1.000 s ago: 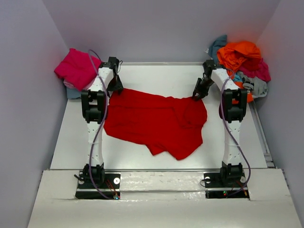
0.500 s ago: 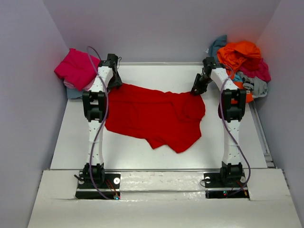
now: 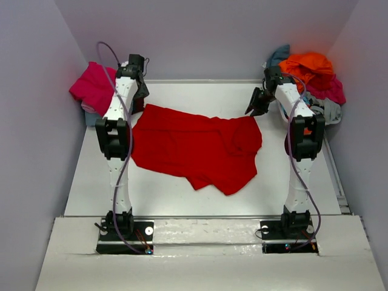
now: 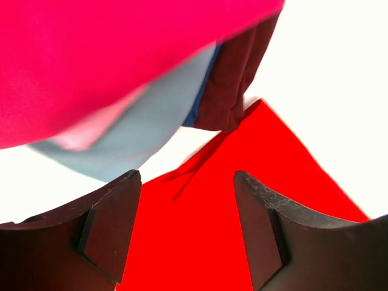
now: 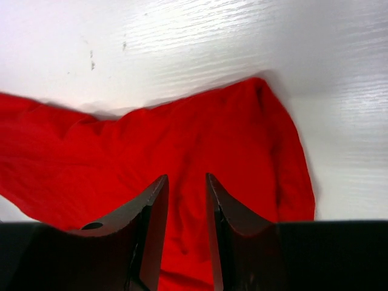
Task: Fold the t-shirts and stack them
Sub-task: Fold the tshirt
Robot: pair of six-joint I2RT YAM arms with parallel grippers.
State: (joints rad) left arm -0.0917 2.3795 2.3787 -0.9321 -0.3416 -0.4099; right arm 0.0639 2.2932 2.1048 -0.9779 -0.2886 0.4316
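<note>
L claw is released: jaws stand wide w/ nothing between them, hanging over the upper-left corner of the red t-shirt, right by the stack at the upper left of the top view. R claw shows you a narrow gap, also empty; it hovers over the shirt's upper-right corner w/ no cloth pinched. You'll find the red t-shirt spread across the middle of the white table, rumpled, w/ one part doubled over on its right side and a lobe drooping toward the lower centre. The stack is magenta on top; the left wrist cam shows grey-blue, pale pink and maroon layers beneath it. At the upper right sits a loose heap, orange on top w/ magenta, teal and grey bits around it. The tabletop is glossy white w/ faint streaky grain and a few dark specks. Pale lavender-grey walls close in on the table at back and both sides.
</note>
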